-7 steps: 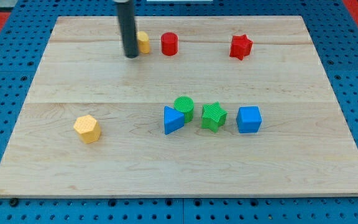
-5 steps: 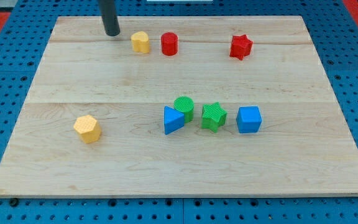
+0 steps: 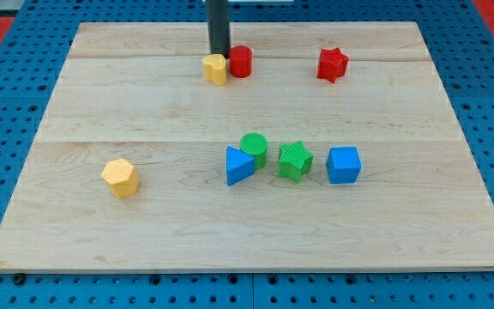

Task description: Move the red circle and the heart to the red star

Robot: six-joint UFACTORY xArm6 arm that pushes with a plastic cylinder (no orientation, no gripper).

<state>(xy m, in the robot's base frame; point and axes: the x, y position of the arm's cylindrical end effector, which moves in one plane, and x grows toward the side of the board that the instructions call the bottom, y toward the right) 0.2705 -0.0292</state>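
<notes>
The red circle (image 3: 241, 61) is a short, plain cylinder standing upright near the top edge of the wooden board (image 3: 144, 112), with the yellow heart (image 3: 215, 69) touching its left side; no writing shows on either. The red star (image 3: 333, 64), the landmark, lies well apart to the circle's right in the same row. My tip (image 3: 219, 54) stands just above the heart, between heart and circle. The rod carries no gripper, so nothing is grasped.

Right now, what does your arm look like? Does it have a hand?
No hand. All you can see is a straight, smooth, dark rod, round like a thick marker, coming down from the view's top. My tip is plain and blunt, with no cables or markings showing.
</notes>
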